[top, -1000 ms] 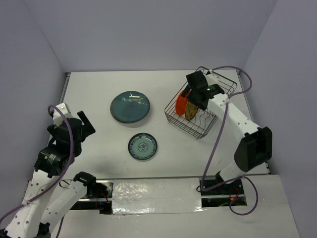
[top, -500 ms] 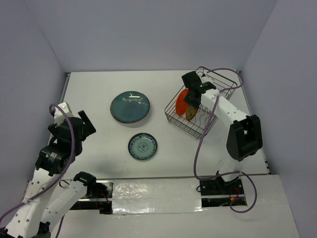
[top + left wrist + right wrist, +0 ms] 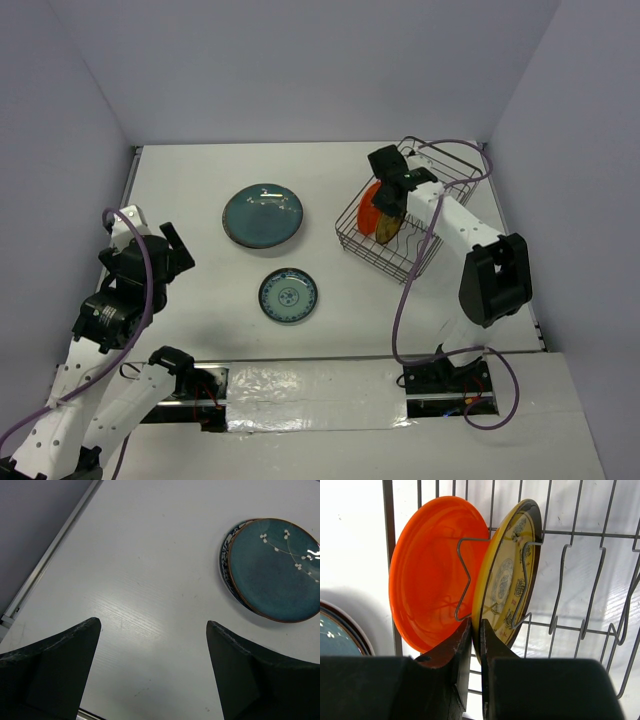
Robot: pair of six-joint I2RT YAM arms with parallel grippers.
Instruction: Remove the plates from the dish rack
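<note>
Pinching the upper rim of the yellow plate (image 3: pixel 507 580) with my right gripper (image 3: pixel 476 645), as it stands in the rack (image 3: pixel 388 510) just beside the orange plate (image 3: pixel 430 570), I fear a lift snags a wire divider (image 3: pixel 469 577) or drags the orange plate along, while my left gripper (image 3: pixel 152 630) hangs spread above the table (image 3: pixel 150 555).

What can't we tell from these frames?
- Right wrist: whether the right gripper's jaws pinch the rim of the yellow-patterned plate; the jaws themselves cover the contact.
- Top external: the dish rack contents, largely covered by the right arm.
- Left wrist: the lower plate beneath the dark teal plate shows only a rim sliver.
</note>
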